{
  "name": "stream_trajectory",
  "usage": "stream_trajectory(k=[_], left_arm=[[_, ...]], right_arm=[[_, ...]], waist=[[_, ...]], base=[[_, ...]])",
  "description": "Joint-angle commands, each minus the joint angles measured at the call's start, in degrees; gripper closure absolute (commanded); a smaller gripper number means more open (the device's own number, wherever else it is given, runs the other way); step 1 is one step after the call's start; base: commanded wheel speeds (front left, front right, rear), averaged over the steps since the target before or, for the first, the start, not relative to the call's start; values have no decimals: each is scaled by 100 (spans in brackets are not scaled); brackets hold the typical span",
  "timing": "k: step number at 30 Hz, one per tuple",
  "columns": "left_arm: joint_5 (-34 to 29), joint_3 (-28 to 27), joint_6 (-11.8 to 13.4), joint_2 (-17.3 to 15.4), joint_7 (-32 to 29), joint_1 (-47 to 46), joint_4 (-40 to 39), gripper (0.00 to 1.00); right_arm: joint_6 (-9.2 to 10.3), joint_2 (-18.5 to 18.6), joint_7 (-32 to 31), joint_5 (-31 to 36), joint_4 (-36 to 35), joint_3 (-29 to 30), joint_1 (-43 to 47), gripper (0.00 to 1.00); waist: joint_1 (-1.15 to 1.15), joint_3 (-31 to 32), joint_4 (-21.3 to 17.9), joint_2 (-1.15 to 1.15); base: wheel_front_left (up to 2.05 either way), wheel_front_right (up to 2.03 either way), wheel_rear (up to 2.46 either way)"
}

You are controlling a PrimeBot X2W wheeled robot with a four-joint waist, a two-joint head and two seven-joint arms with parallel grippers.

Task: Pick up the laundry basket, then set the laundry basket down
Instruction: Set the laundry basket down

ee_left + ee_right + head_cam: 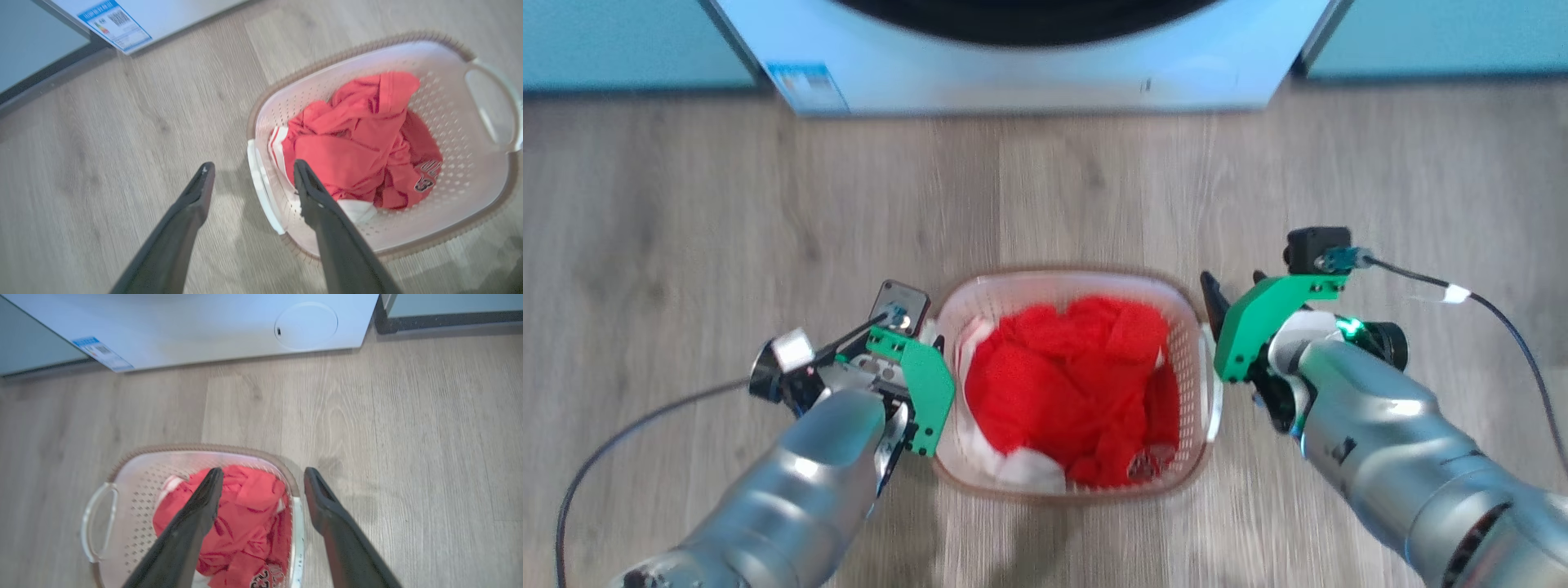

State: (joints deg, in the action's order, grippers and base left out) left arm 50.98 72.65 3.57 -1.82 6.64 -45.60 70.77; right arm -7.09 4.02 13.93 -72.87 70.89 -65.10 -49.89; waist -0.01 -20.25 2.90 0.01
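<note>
My left gripper (252, 170) and right gripper (264, 474) are open, each astride one end of the oval white perforated plastic laundry basket (1186, 371).

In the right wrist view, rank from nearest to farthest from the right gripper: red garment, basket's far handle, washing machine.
1. Crumpled red garment, next to the right gripper.
2. White plastic loop handle, far side of the white perforated laundry basket.
3. White washing machine, farthest ahead.

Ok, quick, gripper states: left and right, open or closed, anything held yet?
Left gripper: open, one finger on each side of the laundry basket rim, holding nothing.
Right gripper: open, astride the opposite rim, holding nothing.
</note>
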Motion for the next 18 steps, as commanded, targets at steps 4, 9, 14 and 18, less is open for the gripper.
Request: stream_trajectory(k=[4, 9, 14, 18], left_arm=[[202, -379, 75, -106, 650, 82, -60, 0], [172, -1438, 424, -380, 831, 158, -1019, 0], [-766, -3187, 789, -758, 834, 1049, -2956, 0], [-1500, -4498, 667, -590, 834, 1981, -4239, 0]], right_arm=[[-40, 275, 104, 433, -646, 986, 96, 0], [-40, 465, 106, 2241, -2033, 3121, 1008, 0], [-40, 155, 106, 3884, -3413, 4536, 2169, 0], [-40, -35, 107, 4782, -4433, 5134, 2882, 0]], waist=[[1, 1194, 31, -1], [1, 1739, 52, -1], [1, 1999, 45, -1], [1, 2097, 48, -1]], base=[[0, 0, 0], [0, 0, 0], [0, 0, 0], [0, 0, 0]])
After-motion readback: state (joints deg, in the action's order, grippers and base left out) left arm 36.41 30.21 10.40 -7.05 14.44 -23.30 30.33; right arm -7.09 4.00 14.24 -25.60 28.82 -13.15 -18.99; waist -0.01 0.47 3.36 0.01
